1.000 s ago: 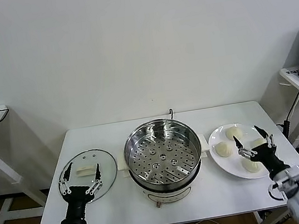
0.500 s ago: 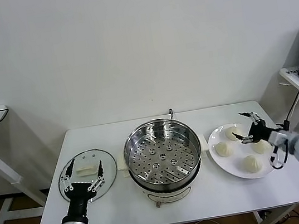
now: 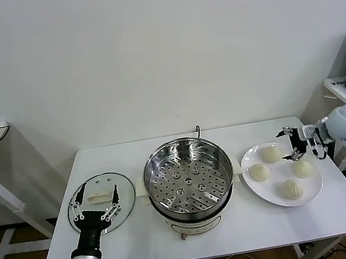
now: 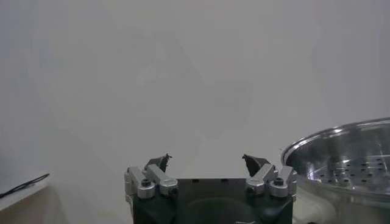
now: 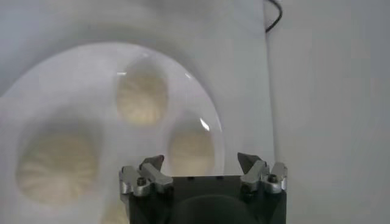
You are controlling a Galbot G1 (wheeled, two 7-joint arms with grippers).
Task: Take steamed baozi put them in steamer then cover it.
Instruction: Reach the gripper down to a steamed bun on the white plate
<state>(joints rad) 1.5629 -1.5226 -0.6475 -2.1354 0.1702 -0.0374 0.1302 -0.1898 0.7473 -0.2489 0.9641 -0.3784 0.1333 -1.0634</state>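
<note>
Right gripper [image 3: 291,145]: right of frame, fingers spread, empty, over white plate [image 3: 258,186].
Baozi [image 3: 271,153]: 4 on plate.
Left gripper [image 3: 94,206]: lower left, fingers spread, empty.

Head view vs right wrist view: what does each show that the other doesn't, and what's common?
Head view only: the steamer, empty, mid-table; the glass cover lying flat on the table to its left; and the left gripper, open, at the cover's near edge.

Right wrist view only: a close look down past the open right gripper at the buns.

Both: the white plate with baozi on it, the right gripper over its far right side, and the white table.
</note>
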